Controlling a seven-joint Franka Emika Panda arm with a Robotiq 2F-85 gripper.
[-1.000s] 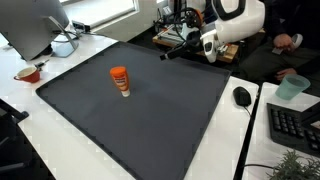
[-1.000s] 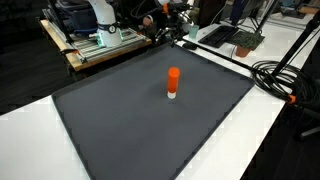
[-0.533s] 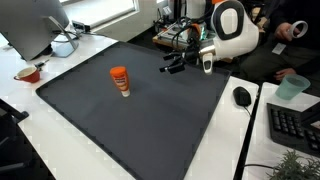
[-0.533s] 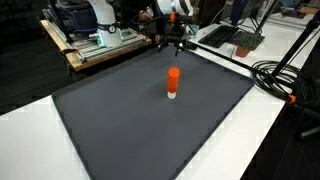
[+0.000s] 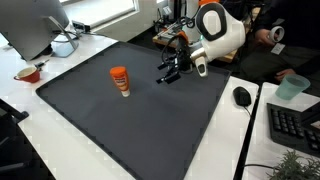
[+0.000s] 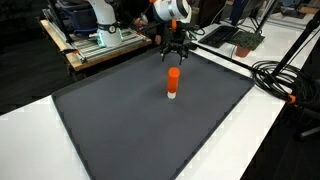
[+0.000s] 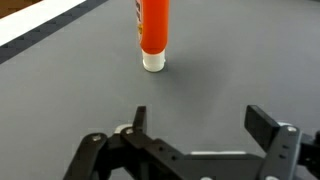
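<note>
Monitor: far left of an exterior view, standing on the white table.
Red mug: on the white table, just off the left edge of the mat.
Dark mat: flat on the table and covering its middle; it carries the orange tube and nothing else.
Orange tube: upright on the mat with its white end down, toward the mat's left part in this exterior view, and free of all contact. In an exterior view it stands near the mat's far half. In the wrist view it sits at top, left of centre, with its white base on the mat.
Gripper: to the right of the tube and apart from it, low over the mat with the fingers pointing toward the tube's side. In an exterior view it hangs just beyond the tube.
Fingers: spread wide with nothing between them. In the wrist view the tube lies ahead of the gap, untouched.
Arm: white, reaching in from the mat's far right corner.
Mouse: black, on the white table right of the mat.
Teal cup: right of the mouse, at the picture's edge.
Keyboard: black, far right, below the cup.
</note>
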